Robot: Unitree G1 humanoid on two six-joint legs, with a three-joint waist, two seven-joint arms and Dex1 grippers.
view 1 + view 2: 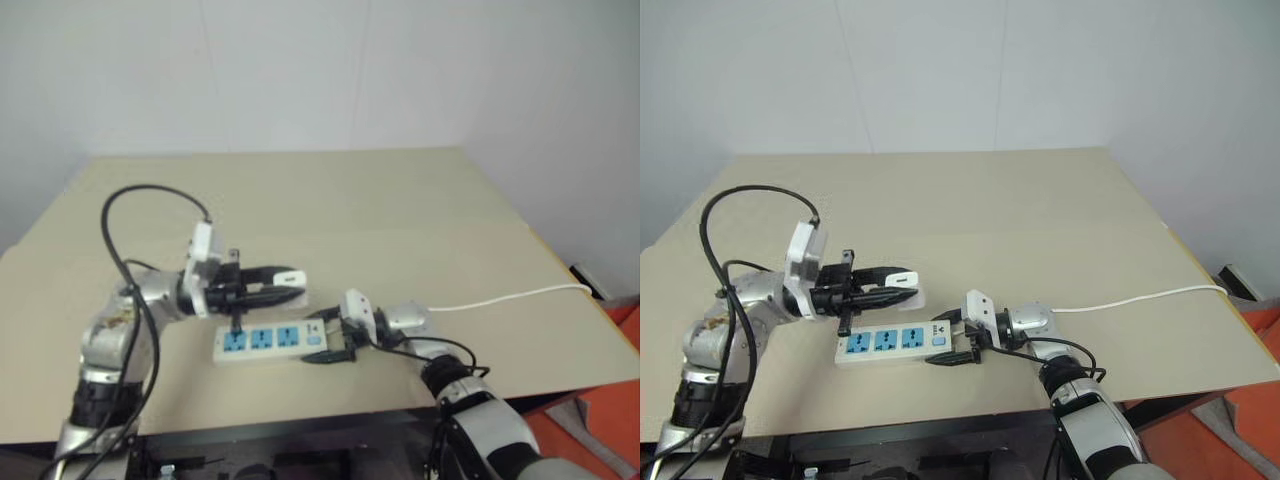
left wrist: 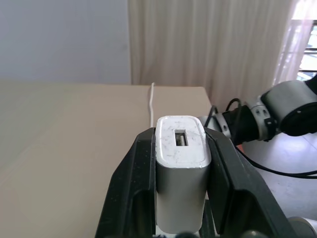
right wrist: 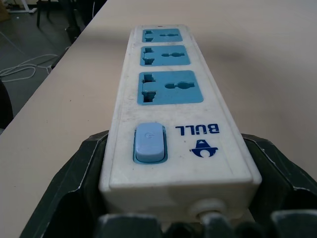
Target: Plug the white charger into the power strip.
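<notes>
Bench (image 1: pixel 400 230): tan top, fills most of the head view, white wall behind.

Power strip (image 1: pixel 268 341): lies flat on the bench near the 6 o'clock edge, long axis left to right, three blue sockets up, blue switch (image 3: pixel 148 143) at its right end. All three sockets empty. Thin white cord (image 1: pixel 510 297) runs from that end toward 3 o'clock, across the bench to its right edge.

Right claw (image 1: pixel 330 342): clenched on the strip's switch end, one black finger on each long side, per the right wrist view.

Left claw (image 1: pixel 285 281): pointing level toward the right, hanging just above the strip at about its 12 o'clock, clenched on the white charger (image 2: pixel 181 163). Charger sits between both fingers (image 2: pixel 136 188), port face outward, clear of the sockets.
</notes>
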